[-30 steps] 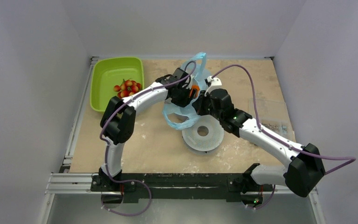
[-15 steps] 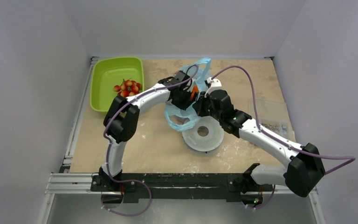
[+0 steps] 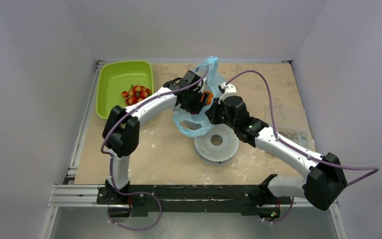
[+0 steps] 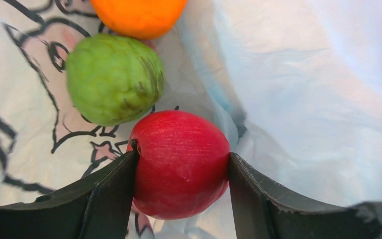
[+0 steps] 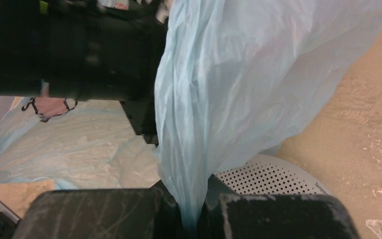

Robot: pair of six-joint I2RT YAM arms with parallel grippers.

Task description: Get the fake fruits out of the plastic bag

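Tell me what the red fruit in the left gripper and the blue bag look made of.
Red fruit: probably plastic, satin skin with fine parallel ridges, as if moulded. Bag: thin translucent plastic film, judging by its crinkles and light showing through.

The left claw (image 4: pixel 181 157) grips a glossy red round plastic fruit (image 4: pixel 179 175) between its two dark fingers. Just above-left of that red fruit lies a bumpy green plastic fruit (image 4: pixel 112 79), with a smooth orange plastic fruit (image 4: pixel 138 15) beyond it. All three rest inside the thin crinkly light-blue plastic bag (image 4: pixel 303 99).
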